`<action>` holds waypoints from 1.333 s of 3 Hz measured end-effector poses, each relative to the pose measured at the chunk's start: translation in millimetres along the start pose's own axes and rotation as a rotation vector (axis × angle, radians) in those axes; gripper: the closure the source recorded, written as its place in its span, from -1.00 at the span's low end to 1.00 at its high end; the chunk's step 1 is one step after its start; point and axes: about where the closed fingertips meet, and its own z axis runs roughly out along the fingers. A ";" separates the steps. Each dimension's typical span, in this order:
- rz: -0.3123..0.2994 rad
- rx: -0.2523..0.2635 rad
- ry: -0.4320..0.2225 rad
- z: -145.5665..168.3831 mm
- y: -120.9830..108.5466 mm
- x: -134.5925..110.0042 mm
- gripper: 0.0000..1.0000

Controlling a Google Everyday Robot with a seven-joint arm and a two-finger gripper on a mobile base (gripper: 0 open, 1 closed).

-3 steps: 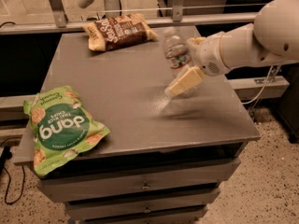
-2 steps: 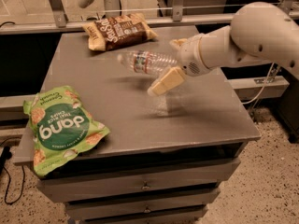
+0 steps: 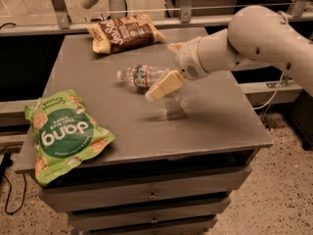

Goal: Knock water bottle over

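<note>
The water bottle [image 3: 139, 76] is a small clear ribbed bottle with a red, white and dark label band. It lies on its side in the middle of the grey table [image 3: 210, 126], with its white cap pointing left. My gripper [image 3: 160, 71] is at the bottle's base end, on its right. It is open and holds nothing. One cream finger [image 3: 164, 85] slants down in front of the bottle's base. The other finger [image 3: 174, 46] shows just behind it. The white arm reaches in from the right.
A green chip bag [image 3: 63, 133] lies at the table's front left corner and overhangs the edge. A brown snack bag [image 3: 124, 33] lies at the back. A railing runs behind the table. Drawers sit below the tabletop.
The bottle stood upright by the gripper, tipped to the left, and now lies on its side on the table. The gripper swept left and slightly down with it.
</note>
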 end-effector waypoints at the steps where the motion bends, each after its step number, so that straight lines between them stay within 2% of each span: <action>1: -0.021 -0.001 -0.003 -19.8 -8.8 8.4 -1.00; 3: -0.100 -0.047 -0.047 -103.2 -43.6 50.5 -1.00; 4: -0.120 -0.067 -0.053 -110.6 -43.0 45.6 -1.00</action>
